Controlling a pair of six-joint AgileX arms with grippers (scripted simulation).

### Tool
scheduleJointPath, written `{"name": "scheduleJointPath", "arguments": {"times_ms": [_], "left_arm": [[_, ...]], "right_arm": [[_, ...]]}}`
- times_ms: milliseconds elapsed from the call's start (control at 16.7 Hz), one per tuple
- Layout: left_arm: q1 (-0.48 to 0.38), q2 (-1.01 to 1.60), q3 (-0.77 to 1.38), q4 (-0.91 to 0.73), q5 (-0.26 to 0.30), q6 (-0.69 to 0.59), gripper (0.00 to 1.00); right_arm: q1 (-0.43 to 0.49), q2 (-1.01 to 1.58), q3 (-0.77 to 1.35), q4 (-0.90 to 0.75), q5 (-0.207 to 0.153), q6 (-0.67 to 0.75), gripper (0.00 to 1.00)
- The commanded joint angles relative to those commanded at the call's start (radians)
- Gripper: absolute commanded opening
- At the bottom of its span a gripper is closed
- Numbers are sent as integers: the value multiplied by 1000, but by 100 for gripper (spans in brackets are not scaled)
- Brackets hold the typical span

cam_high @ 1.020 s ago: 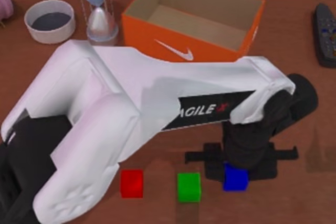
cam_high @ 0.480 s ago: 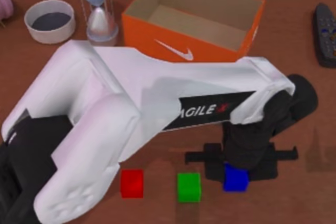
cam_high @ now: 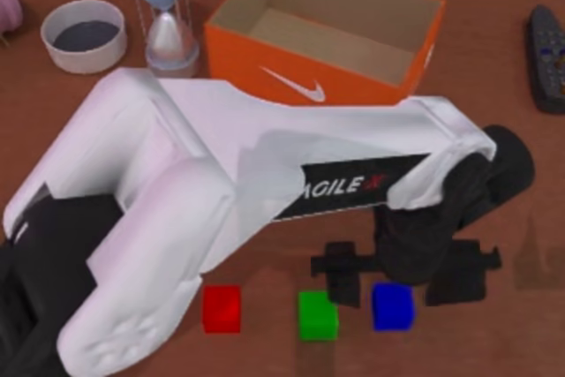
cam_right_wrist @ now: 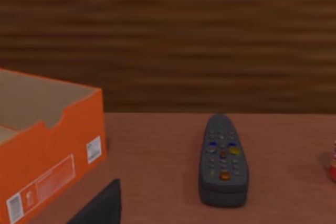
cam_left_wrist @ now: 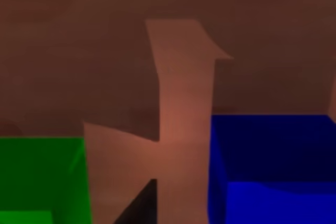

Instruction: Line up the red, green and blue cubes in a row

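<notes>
L gripper (cam_high: 395, 273) hangs over the blue cube (cam_high: 393, 305), fingers spread wide to both sides, cube released between them on the table. Green cube (cam_high: 317, 314) sits just beside, red cube (cam_high: 222, 308) further along same row. Arm reads "AGILE X". Orange shoebox (cam_high: 291, 75) behind the gripper has a white swoosh. R arm not seen.

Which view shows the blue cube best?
The top view: the whole blue cube sits in the row beside the green cube, between the left tool's spread fingers. The left wrist view shows it only partly; the right wrist view, not at all.
</notes>
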Motion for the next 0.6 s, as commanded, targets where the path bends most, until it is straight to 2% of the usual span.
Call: {"name": "scheduleJointPath", "arguments": {"times_ms": [600], "left_arm": [[-1, -2, 17, -18, 0, 0, 100]], "right_arm": [[0, 0, 0, 0, 0, 0, 100]]}}
